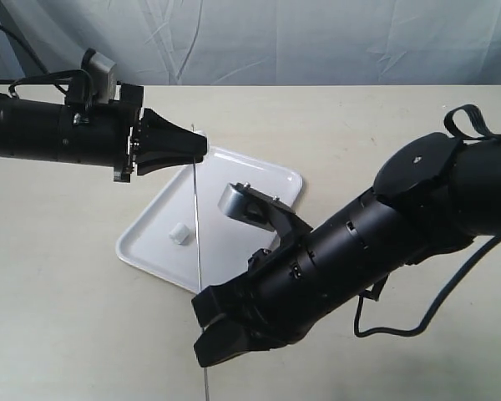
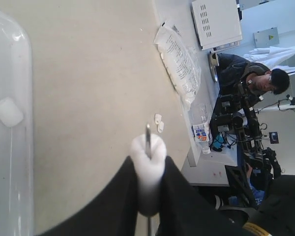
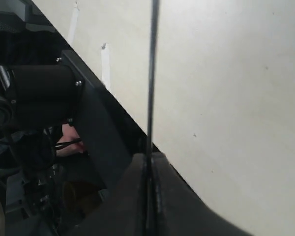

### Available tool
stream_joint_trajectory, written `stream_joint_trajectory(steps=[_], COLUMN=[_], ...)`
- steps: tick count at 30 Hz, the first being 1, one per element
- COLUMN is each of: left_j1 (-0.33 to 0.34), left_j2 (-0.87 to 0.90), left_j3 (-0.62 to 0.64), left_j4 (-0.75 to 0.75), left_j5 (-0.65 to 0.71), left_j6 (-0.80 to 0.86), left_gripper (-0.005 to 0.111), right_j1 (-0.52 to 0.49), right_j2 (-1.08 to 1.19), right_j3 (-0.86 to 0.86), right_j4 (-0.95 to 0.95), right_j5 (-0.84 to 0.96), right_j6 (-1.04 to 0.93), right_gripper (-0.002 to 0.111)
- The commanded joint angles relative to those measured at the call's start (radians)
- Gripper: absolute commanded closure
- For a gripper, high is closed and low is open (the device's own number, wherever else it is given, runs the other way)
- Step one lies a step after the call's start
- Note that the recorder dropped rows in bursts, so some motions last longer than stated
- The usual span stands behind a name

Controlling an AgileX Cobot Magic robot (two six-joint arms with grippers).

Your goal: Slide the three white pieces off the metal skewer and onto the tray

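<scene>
So the bench [image 1: 384,125] is a plain matte cream top, with wrinkled white cloth [image 1: 317,42] hung behind it. A glossy white tray [image 1: 267,180] with rounded corners sits mid-bench, and one loose white piece [image 1: 179,234] lies on it. The thin metal skewer [image 1: 198,225] spans both arms. The left pincer [image 1: 202,148] squeezes a squishy white piece [image 2: 147,167] near the tip, and the right pincer [image 3: 150,160] is clamped on bare rod.

1 pc [image 1: 179,235] in tray [image 1: 259,180] | skewer [image 1: 198,221] crosses tray, just right of pc
</scene>
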Motion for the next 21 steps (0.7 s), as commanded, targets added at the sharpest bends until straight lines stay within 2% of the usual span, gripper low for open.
stream_joint_trajectory(steps=[1,16,21], left_j1=[0.028,0.049,0.034], left_j2=[-0.009,-0.009,-0.009], left_j3=[-0.01,-0.01,-0.01], left_j4=[-0.154,-0.15,0.06], left_j5=[-0.056,-0.135,-0.302], left_j6=[0.018,0.045,0.018], left_gripper=[0.095,0.095,0.096], right_j1=[0.018,0.018,0.016], right_j2=[-0.002,-0.002,-0.002], right_j3=[0.007,0.007,0.007], right_j4=[-0.136,-0.197,-0.197], right_j5=[0.121,0.123,0.065], right_j6=[0.037,0.071,0.096], right_gripper=[0.109,0.109,0.109])
